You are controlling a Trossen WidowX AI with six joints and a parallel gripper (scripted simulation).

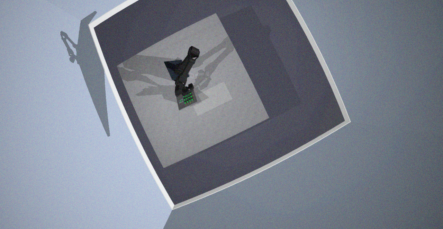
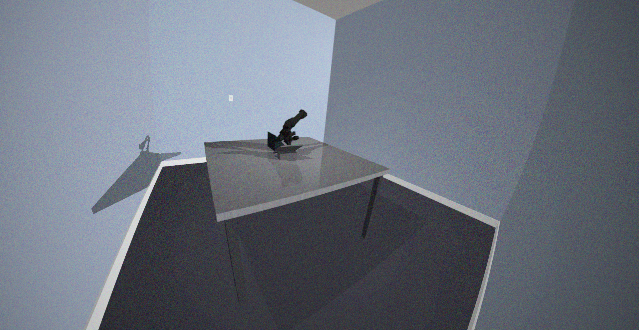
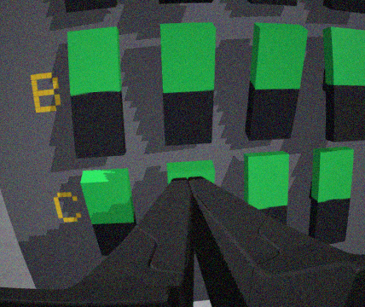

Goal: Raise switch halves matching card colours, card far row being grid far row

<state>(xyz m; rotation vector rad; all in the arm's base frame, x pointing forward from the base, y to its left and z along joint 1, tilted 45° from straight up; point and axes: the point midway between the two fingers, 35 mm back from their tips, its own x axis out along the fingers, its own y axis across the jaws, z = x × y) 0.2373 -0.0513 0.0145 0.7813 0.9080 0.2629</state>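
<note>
Claw (image 3: pixel 191 181), shut tight on nothing, sits over the second row-C switch (image 3: pixel 191 170) at 6 o'clock on the panel (image 1: pixel 186 98), mid-surface (image 1: pixel 216 128). Pressing looks underway; next, I judge, push straight down without nudging neighbours, then check the card.

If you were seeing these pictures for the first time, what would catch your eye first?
The bright green switch halves of row B stand out against the dark panel in the wrist view. Just below, the shut gripper points its fingers at the second switch of row C.
</note>
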